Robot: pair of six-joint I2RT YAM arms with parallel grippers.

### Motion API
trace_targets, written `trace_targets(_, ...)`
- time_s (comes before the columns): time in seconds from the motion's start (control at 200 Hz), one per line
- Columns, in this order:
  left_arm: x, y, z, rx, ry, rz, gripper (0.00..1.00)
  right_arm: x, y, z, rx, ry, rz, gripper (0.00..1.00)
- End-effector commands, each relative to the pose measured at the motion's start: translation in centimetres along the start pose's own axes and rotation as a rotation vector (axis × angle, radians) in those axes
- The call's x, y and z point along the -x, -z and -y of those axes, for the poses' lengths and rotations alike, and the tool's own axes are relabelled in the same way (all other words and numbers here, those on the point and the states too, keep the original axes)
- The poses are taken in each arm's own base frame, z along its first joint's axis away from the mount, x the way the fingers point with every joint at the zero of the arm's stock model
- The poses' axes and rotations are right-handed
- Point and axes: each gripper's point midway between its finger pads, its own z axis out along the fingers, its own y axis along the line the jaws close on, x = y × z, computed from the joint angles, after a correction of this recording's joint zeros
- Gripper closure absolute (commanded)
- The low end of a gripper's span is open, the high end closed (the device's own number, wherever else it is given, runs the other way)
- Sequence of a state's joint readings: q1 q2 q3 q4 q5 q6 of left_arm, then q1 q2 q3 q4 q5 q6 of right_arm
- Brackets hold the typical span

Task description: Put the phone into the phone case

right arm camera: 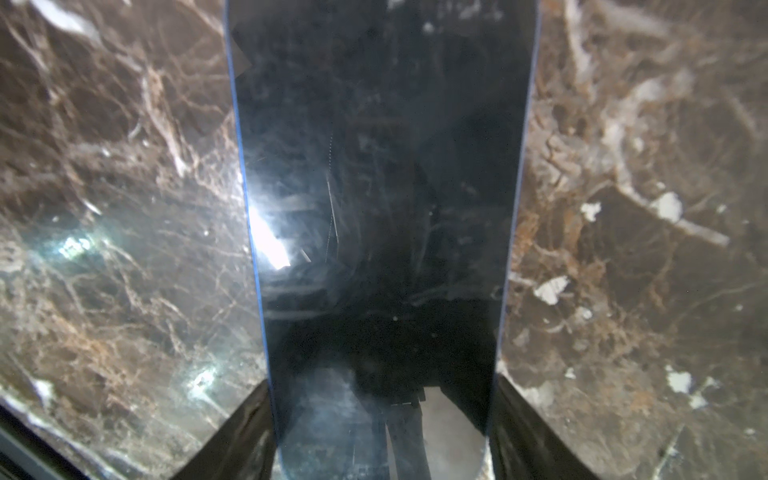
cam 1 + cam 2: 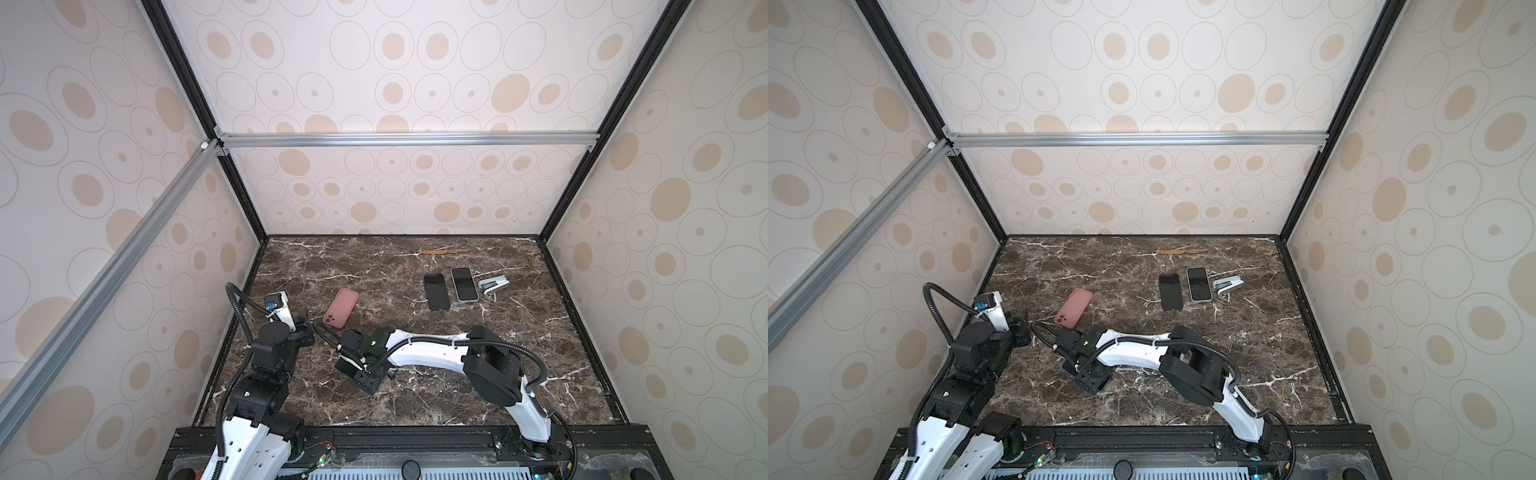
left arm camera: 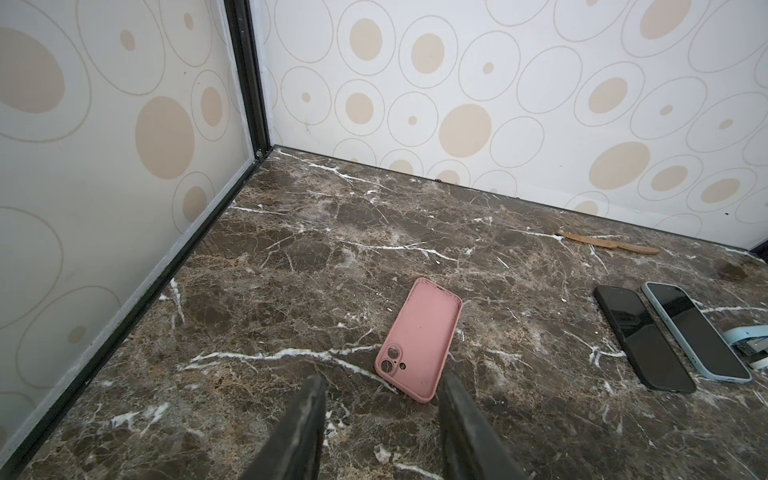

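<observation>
The pink phone case (image 2: 341,308) (image 2: 1073,306) lies open side up on the marble table (image 2: 457,374), left of the middle. My left gripper (image 2: 305,322) (image 3: 382,382) hovers just in front of the case's camera end (image 3: 419,338), open with nothing between its fingers. A dark phone (image 1: 382,187) with a blue edge lies flat on the table near the front. In both top views only its corner (image 2: 341,368) (image 2: 1068,365) peeks out under the right arm. My right gripper (image 2: 357,372) (image 1: 380,386) points down over it, with the fingers pressed against its two long edges.
At the back right lie a black phone (image 2: 436,291), a phone with a pale blue rim (image 2: 464,284) and a light blue stapler (image 2: 493,286). A wooden knife (image 2: 444,250) rests near the back wall. Patterned walls close in the table on three sides.
</observation>
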State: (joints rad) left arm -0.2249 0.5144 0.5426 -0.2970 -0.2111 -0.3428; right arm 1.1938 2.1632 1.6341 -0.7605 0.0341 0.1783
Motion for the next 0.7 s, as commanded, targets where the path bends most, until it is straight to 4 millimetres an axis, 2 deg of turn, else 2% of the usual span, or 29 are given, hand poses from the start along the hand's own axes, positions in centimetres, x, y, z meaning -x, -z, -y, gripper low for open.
trace_targets(0.0,-0.2,-0.4,0.1,-0.004,-0.011,-0.019,0.55,-1.5,0.2,0.8,-0.032,-0.026,-0.021,0.43)
trace_targets(0.255,-1.2,-1.3,1.1,-0.046,-0.021,-0.081,0.55,-0.7,2.4,2.5,-0.021,-0.059,0.13,0.49)
trace_targets(0.54,-2.7,-2.6,5.6,-0.246,0.025,-0.249,0.54,-0.4,4.0,4.0,-0.021,-0.026,0.284,0.51)
trace_targets(0.69,-3.3,-3.1,7.8,-0.341,0.05,-0.33,0.54,-0.8,3.7,4.6,-0.005,-0.034,0.323,0.51)
